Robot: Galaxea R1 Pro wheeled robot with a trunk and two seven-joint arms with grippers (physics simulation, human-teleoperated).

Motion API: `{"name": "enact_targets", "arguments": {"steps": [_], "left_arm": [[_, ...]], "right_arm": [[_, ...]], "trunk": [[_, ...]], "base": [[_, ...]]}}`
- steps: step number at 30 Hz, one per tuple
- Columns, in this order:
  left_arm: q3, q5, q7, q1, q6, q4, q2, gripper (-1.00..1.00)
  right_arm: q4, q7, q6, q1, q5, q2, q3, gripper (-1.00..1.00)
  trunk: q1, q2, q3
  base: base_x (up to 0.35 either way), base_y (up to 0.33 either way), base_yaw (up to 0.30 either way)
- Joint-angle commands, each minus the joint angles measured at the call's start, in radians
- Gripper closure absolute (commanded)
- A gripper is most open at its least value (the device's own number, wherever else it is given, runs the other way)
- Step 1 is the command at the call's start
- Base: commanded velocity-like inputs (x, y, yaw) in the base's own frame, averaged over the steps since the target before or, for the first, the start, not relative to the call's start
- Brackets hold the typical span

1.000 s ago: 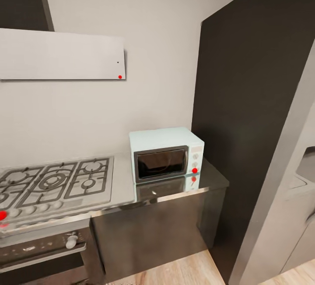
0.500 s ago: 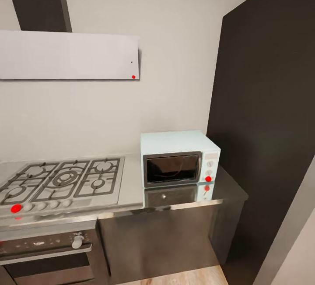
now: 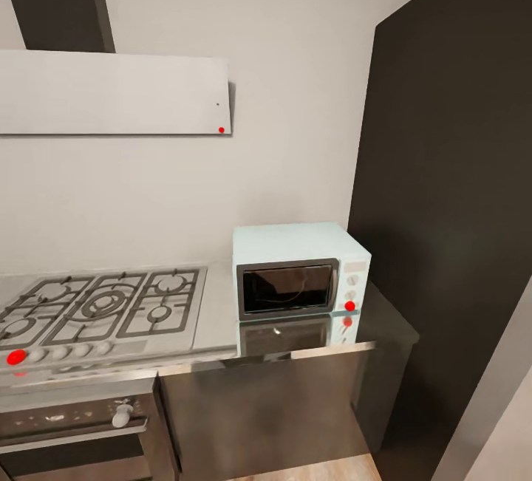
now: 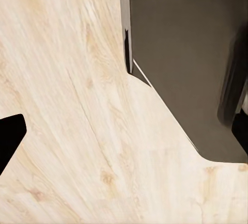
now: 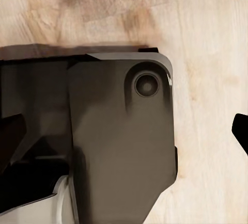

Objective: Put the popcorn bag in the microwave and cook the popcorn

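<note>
the microwave (image 3: 299, 270) sits right of centre on the grey tabletop (image 3: 218, 311), door shut, beside the gas hob (image 3: 103, 304). no popcorn bag here — judged, turn the base to search elsewhere along the tabletop. both wrist views face the wooden floor (image 4: 77, 131); each end effector's state cannot be told.

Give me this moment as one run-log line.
phase: approaching kitchen counter | microwave: on countertop, door closed | gas hob: beside it | left fingers: over wood floor, nothing between them
</note>
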Motion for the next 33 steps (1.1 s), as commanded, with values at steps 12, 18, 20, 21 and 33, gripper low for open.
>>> {"name": "enact_targets", "arguments": {"steps": [12,18,20,21,33], "left_arm": [[-0.008,0.000,-0.004,0.000,0.005,-0.003,-0.001,-1.00],[-0.007,0.000,-0.004,0.000,0.005,-0.003,-0.001,-1.00],[-0.007,0.000,-0.004,0.000,0.004,-0.003,-0.001,-1.00],[-0.007,0.000,-0.004,0.000,0.002,-0.003,-0.001,-1.00],[-0.006,0.000,-0.004,0.000,-0.018,-0.004,-0.001,-1.00]], "right_arm": [[0.003,0.001,-0.006,-0.001,0.006,-0.001,-0.008,-1.00],[0.003,0.001,-0.006,-0.001,0.006,-0.001,-0.009,-1.00],[0.003,0.001,-0.006,-0.001,0.006,-0.001,-0.009,-1.00],[0.003,0.001,-0.004,-0.001,0.006,-0.001,-0.010,-1.00],[-0.530,0.009,-0.006,-0.001,0.007,0.039,-0.008,-1.00]], "trunk": [[0.000,-0.001,0.000],[0.000,-0.001,0.000],[0.000,-0.001,0.000],[0.000,-0.001,0.000],[0.000,-0.001,0.000]], "base": [[0.183,-0.161,0.234],[0.138,-0.125,0.051],[0.019,-0.018,0.006],[0.010,-0.009,0.003],[0.002,-0.001,0.000]]}}
